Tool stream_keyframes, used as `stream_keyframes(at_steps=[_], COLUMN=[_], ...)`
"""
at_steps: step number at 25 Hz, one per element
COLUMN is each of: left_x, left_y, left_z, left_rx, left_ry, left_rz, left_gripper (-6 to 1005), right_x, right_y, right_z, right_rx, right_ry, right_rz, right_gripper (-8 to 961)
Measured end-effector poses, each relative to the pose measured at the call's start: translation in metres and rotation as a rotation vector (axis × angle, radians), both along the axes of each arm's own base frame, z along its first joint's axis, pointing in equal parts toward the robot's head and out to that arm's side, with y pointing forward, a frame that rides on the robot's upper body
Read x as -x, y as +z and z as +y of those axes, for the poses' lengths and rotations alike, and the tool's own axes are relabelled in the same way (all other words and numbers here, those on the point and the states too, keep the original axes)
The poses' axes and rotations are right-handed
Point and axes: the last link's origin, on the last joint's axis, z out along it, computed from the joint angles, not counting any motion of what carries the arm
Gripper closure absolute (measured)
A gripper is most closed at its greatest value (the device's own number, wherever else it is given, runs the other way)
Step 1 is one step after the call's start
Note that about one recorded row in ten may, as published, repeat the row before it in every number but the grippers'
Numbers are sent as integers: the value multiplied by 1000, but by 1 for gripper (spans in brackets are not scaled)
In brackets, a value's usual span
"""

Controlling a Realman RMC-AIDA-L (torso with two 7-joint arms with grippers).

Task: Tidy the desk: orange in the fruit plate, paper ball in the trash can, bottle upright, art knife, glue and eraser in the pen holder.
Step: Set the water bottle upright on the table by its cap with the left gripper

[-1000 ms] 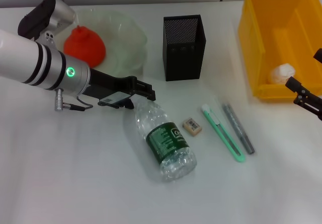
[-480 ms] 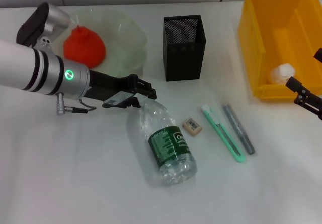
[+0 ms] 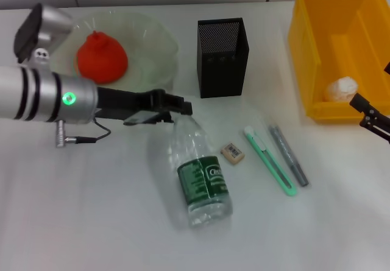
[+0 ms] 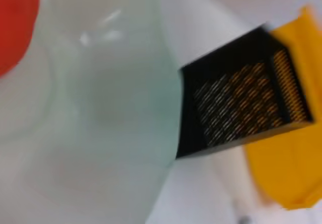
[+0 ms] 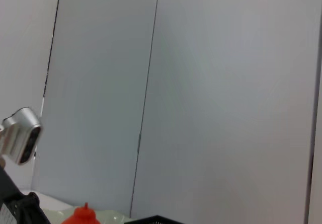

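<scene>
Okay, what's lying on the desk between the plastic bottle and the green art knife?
In the head view, only the eraser lies between the bottle and the art knife, touching neither; the rest of that stretch is bare desk.

A white desk [image 3: 91, 222] carries everything here. Toward its far left stands a clear fruit plate [image 3: 152, 52], and near the middle of the far side a black mesh pen holder [image 3: 223, 58] stands upright. At the far right sits a yellow bin [image 3: 317, 52]. In the open middle a clear plastic bottle [image 3: 201, 170] with a green label lies on its side, its neck pointing toward the plate. Just to its right lies a small eraser [image 3: 233, 153], then a green art knife [image 3: 270, 160], and beside that a grey glue stick [image 3: 289, 155], the two long items roughly parallel and close together.
</scene>
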Motion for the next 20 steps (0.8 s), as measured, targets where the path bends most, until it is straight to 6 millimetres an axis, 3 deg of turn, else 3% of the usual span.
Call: stream_keyframes(at_steps=[9,15,20], left_x=[44,53,61], left_y=[40,57,60], left_z=[-37,-63,-85], left_rx=[-205,-313,-368], left_ry=[-210,-369,-524], left_rz=[-139,-212,-198], left_gripper=[535,544,557], right_x=[3,8,10], right_y=[9,13,12], right_z=[-2,-1,2], right_rx=[-93,-157,-139], right_ry=[-13,-19,-39], right_rz=[136,257,335], right_gripper=[111,110,110])
